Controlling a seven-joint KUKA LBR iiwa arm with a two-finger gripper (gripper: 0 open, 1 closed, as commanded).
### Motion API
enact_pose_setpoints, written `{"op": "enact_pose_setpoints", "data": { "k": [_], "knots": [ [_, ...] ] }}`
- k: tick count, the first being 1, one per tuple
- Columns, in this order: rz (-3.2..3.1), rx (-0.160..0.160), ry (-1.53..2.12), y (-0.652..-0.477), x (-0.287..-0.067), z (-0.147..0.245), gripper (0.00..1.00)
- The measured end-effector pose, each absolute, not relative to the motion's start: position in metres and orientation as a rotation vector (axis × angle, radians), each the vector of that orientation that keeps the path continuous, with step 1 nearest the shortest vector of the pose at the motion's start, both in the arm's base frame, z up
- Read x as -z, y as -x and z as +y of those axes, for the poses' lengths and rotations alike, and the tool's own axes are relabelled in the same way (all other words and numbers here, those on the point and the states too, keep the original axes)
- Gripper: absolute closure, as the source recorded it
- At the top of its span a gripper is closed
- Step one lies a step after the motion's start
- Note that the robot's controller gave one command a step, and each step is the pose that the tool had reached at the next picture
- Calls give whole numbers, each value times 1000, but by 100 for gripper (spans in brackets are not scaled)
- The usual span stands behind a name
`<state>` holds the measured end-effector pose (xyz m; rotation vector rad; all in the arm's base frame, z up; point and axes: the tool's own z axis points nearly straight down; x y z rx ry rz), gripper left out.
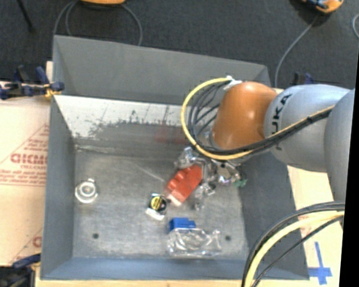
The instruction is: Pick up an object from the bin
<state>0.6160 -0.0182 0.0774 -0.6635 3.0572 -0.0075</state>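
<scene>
Red block (pixel 184 184) near bin (pixel 61 179) centre, against tool (pixel 206 176) set low beside it; tool released or clenched: cannot tell; lift, by appearance, not yet done.

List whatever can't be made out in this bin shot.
- Camera view: the gripper sits largely under the arm's orange cover, so it is unclear whether it grips the red block.
- Camera view: the yellow-and-black thing is too small to identify.
- Camera view: the clear wrapping beside the blue piece is crumpled, and glare hides its contents.
</scene>
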Motion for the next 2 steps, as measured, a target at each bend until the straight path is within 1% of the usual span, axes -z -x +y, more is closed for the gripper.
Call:
{"op": "enact_pose_setpoints", "data": {
  "k": [1,2],
  "knots": [
    [3051,5,658,-618,-79,-17,100],
    [3033,8,767,-623,-221,-16,100]
  ]
}}
